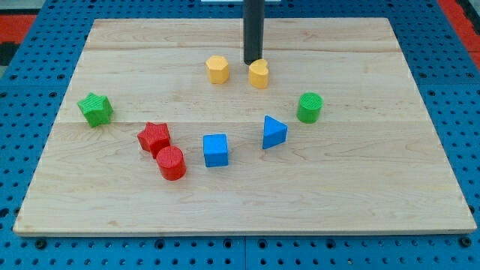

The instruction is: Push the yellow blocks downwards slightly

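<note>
Two yellow blocks sit near the board's top middle: a yellow hexagonal block (217,69) on the left and a yellow heart-shaped block (259,74) to its right. My tip (252,62) stands right at the top edge of the yellow heart block, touching or nearly touching it, and to the right of the hexagonal block. The rod rises straight up out of the view's top.
A green star block (95,109) lies at the left. A red star block (154,137) and red cylinder (172,163) sit together lower left. A blue cube (215,149), blue triangle (274,132) and green cylinder (309,107) lie below the yellow blocks. The wooden board (360,187) rests on blue pegboard.
</note>
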Available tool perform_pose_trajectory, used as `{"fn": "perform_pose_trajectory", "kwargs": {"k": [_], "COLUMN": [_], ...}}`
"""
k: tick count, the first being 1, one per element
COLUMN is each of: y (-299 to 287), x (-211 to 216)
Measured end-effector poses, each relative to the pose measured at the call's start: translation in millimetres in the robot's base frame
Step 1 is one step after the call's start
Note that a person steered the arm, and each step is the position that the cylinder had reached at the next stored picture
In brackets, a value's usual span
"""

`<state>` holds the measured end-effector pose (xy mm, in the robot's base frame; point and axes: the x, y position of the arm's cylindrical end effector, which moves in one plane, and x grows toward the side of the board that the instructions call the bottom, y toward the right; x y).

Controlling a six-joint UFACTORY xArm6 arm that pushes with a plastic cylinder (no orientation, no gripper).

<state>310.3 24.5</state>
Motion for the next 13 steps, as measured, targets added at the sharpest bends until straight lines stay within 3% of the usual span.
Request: {"fn": "perform_pose_trajectory", "kwargs": {"k": [2, 3, 4, 5, 8, 9, 10, 11, 13], "y": [24.7, -53.4, -77.5, -95.9, -64.0, -77.4, -137.7, -137.9, -80.5], "x": [10.9, -20.2, -50.6, -31.7, -2.8, -4.1, 21.3, 44.5, 13.9]}}
